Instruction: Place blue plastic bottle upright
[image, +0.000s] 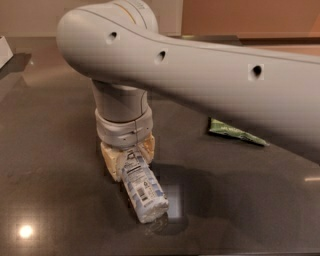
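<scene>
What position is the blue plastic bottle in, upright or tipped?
Tipped: the blue plastic bottle slants, base toward camera, top between the jaws of the gripper.

The thick grey arm (210, 80) sweeps in from the right, above the blue plastic bottle (145, 192), and bends at a rounded elbow straight over it. From there the cylindrical wrist (122, 117) points straight down toward the bottle's far end. The claw (129, 159) sits low over that end, its cream fingers (112, 161) pressed against either side of the bottle.
</scene>
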